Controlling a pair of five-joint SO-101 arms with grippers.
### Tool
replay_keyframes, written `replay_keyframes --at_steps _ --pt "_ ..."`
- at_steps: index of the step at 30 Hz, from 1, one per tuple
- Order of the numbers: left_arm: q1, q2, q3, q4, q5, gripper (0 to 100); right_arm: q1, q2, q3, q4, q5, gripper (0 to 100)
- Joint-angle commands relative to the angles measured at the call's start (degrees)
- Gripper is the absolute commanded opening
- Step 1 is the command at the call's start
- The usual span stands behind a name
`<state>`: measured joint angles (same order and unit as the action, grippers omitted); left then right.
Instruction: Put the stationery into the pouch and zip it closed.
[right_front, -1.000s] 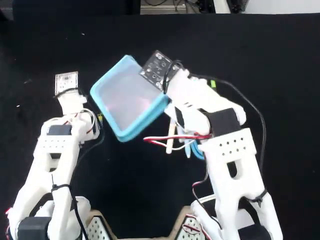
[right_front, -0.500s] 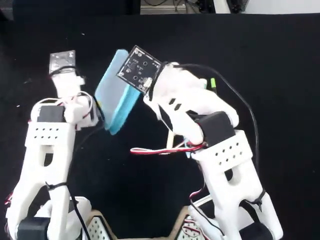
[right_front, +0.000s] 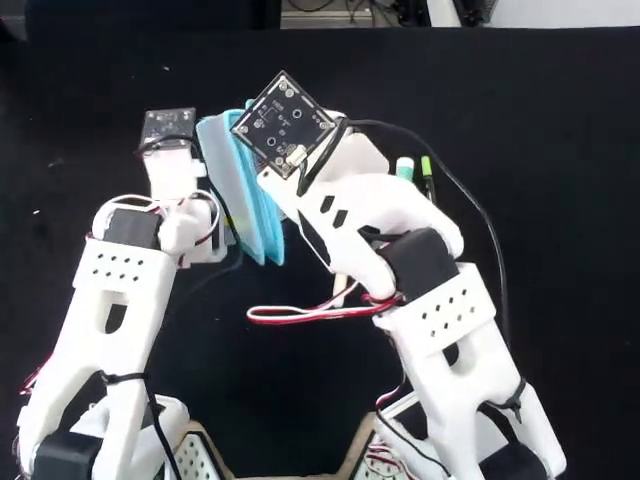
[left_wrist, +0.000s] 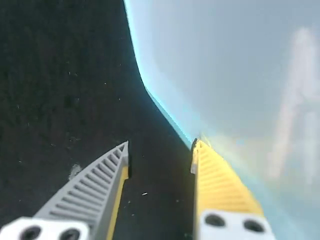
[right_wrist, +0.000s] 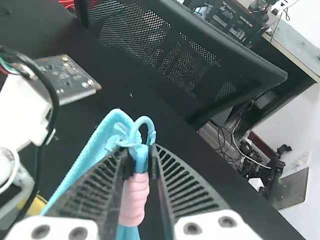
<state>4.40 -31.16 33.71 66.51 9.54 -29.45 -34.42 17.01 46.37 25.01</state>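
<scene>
The translucent blue pouch (right_front: 247, 205) hangs on edge above the black table, between the two arms. My right gripper (right_wrist: 140, 150) is shut on the pouch's top edge (right_wrist: 95, 145), at the pink zip tab (right_wrist: 134, 197) and its blue loop. My left gripper (left_wrist: 160, 147) is open right beside the pouch wall (left_wrist: 225, 75), with its yellow finger (left_wrist: 220, 190) against the blue edge and black table showing in the gap. In the high view the left gripper (right_front: 222, 236) sits at the pouch's lower left side. Two green-capped pens (right_front: 414, 168) lie on the table past the right arm.
The right arm's camera board (right_front: 285, 122) hangs over the pouch top, and the left arm's board (right_front: 167, 125) is close by. Red and white wires (right_front: 300, 312) loop under the right arm. A black mesh-backed chair (right_wrist: 190, 55) stands beyond the table.
The right arm swung left and tipped the pouch from hanging at a tilt to standing on edge. The left arm moved right, up against the pouch.
</scene>
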Motion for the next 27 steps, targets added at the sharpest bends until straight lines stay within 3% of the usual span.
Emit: replay_keyframes --at_steps 1,10,17,24,27 --pt "1.5 -1.9 -7.0 0.1 3.8 21 -0.5 -0.9 -3.3 -3.3 -0.5 1.1" --pt "5.1 -5.5 -9.0 -1.1 7.1 21 -1.0 -0.4 -9.6 -3.2 -0.5 1.1" --pt "-2.0 -5.5 -5.0 0.6 6.8 21 -1.7 3.9 -10.1 5.7 -0.5 1.1" --pt "-4.7 -5.5 -0.9 7.6 -3.9 21 -5.9 3.6 -9.5 9.8 -0.6 1.1" --pt "-10.1 -5.5 -4.1 11.5 -6.9 21 -9.4 2.0 -8.2 11.5 -0.6 1.1"
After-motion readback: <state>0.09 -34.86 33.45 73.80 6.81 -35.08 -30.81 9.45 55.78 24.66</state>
